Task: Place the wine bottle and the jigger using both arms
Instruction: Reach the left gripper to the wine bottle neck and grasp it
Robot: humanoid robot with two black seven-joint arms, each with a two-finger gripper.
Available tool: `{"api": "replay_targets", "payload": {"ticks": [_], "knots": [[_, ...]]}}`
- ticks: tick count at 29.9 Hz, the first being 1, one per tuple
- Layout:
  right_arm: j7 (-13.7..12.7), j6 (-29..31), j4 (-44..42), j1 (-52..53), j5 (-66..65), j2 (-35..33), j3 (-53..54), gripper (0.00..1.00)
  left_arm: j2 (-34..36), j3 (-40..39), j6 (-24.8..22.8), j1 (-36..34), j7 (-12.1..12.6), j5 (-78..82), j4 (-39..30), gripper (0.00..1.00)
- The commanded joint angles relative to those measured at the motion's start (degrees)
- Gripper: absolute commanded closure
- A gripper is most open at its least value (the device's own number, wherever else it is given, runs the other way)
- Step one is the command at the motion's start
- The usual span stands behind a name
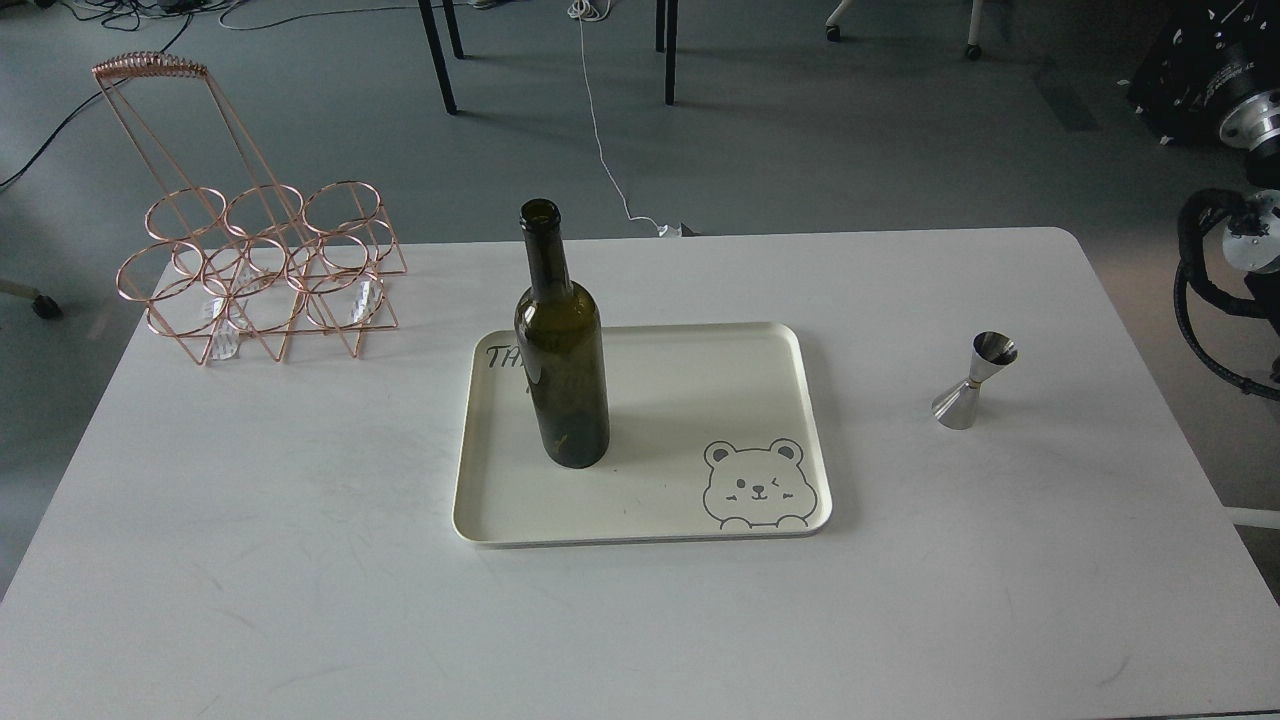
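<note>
The wine bottle [562, 370] is dark olive-green and stands upright on the left part of a cream tray [700, 400]. The jigger [973, 381] is small, silver and hourglass-shaped. It stands upright on the white table [300, 560], to the right of the tray and apart from it. Of my right arm [1238, 230] only a silver joint, black segments and a looped cable show at the right edge, off the table. Its gripper is out of view. My left arm and its gripper are out of view. Nothing touches the bottle or the jigger.
A copper wire bottle rack [258, 270] stands at the table's back left corner. The tray has a bear drawing [755, 485] at its front right. Chair and table legs [440, 55] and a white cable [600, 130] are on the floor behind the table.
</note>
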Motion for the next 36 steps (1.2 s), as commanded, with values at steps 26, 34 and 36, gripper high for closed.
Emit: {"api": "replay_targets", "payload": {"ticks": [26, 34, 36], "knots": [[0.0, 14.9, -7.9, -11.0, 8.5, 4.5, 11.0, 0.0, -3.0, 15.5, 14.8, 1.2, 0.0, 71.8, -27.4, 0.02], [0.0, 14.9, -8.0, -11.2, 8.4, 4.3, 10.9, 0.0, -5.3, 18.1, 19.0, 1.9, 0.0, 75.8, -27.2, 0.02], [0.0, 14.9, -8.0, -11.2, 8.4, 4.3, 10.9, 0.0, -6.8, 18.4, 19.1, 2.0, 0.1, 76.3, -26.9, 0.03]]}}
